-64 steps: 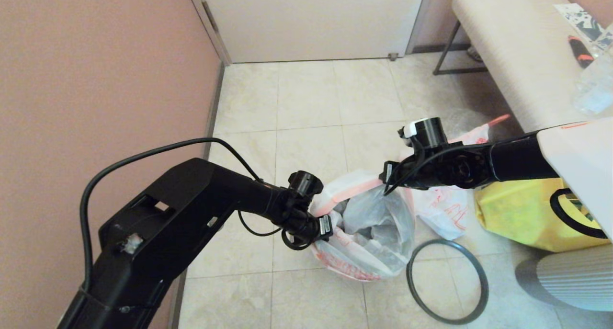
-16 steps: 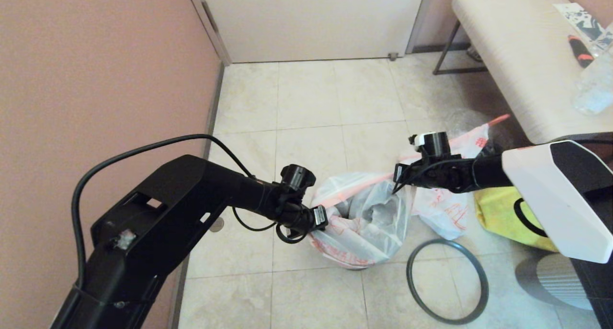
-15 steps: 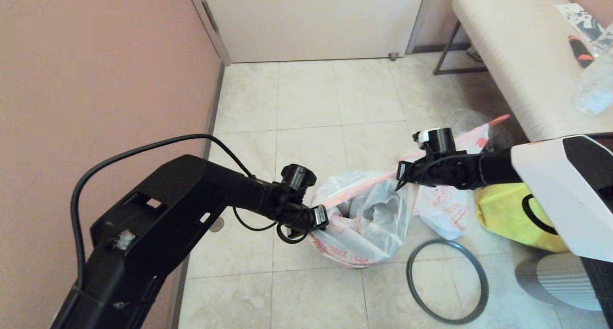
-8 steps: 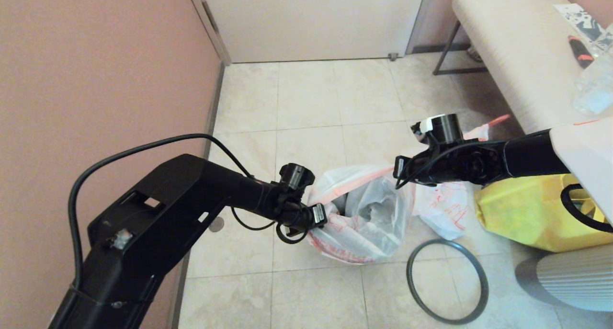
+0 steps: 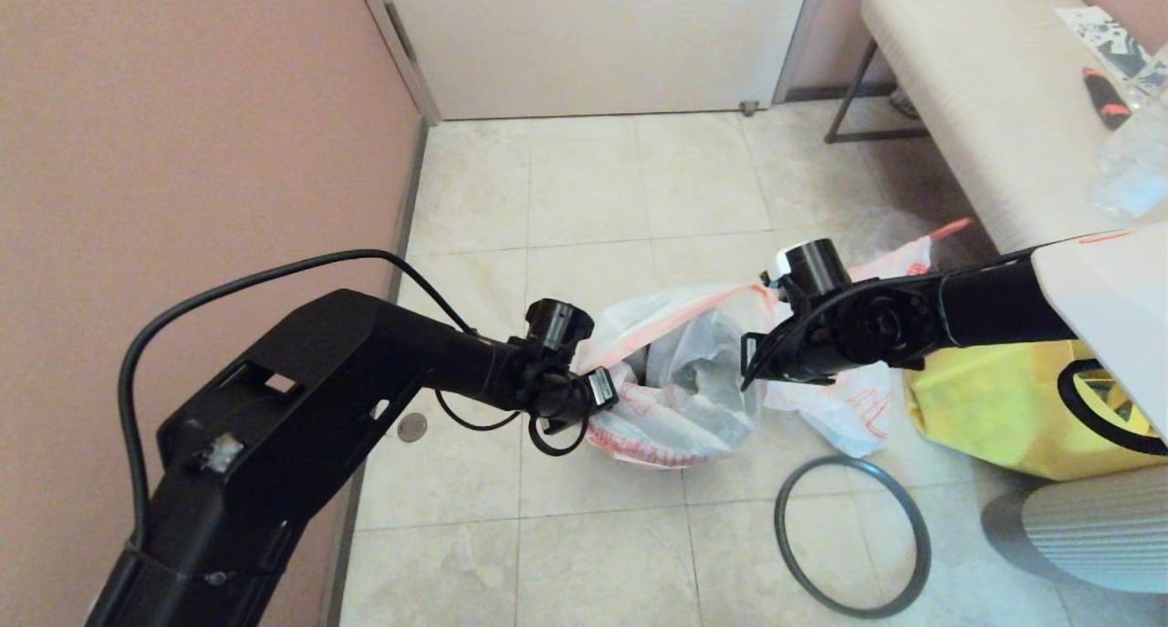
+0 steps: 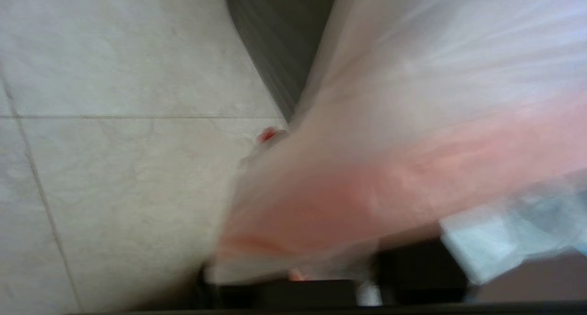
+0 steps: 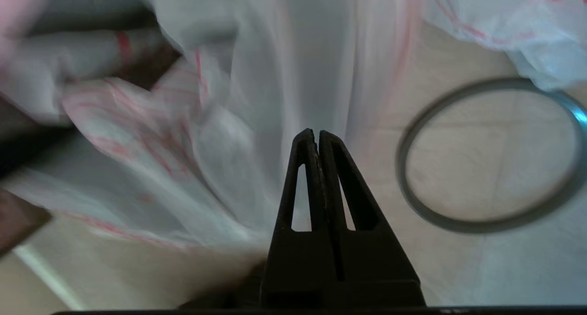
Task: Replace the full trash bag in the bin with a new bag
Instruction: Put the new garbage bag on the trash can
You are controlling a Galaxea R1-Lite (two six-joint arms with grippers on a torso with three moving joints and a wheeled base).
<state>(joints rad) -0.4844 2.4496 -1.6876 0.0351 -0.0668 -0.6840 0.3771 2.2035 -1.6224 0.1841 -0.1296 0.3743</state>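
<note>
The new bag [image 5: 703, 371], thin white with orange-red print and a pink edge band, is open between both grippers over the bin [image 5: 650, 367], of which only a dark patch shows. My left gripper [image 5: 602, 397] is partly open at the bag's left edge; in the left wrist view the film [image 6: 412, 122] drapes over the fingers. My right gripper [image 5: 746, 362] [image 7: 316, 134] is shut and empty at the bag's right side. The full trash bag [image 5: 844, 408] lies on the floor behind the right arm. The grey hoop [image 5: 844, 461] [image 7: 481, 225] lies flat on the tiles.
A yellow tote [image 5: 985, 408] sits right of the full bag. A cream bench [image 5: 985, 107] fills the far right, a pink wall [image 5: 182, 152] the left, and a ribbed grey object [image 5: 1086, 536] the near right. Bare tiles lie in front and beyond.
The bag's mouth has moved a little further away. The right wrist has turned, its tip now lower and further left. The hoop and the full bag have not moved.
</note>
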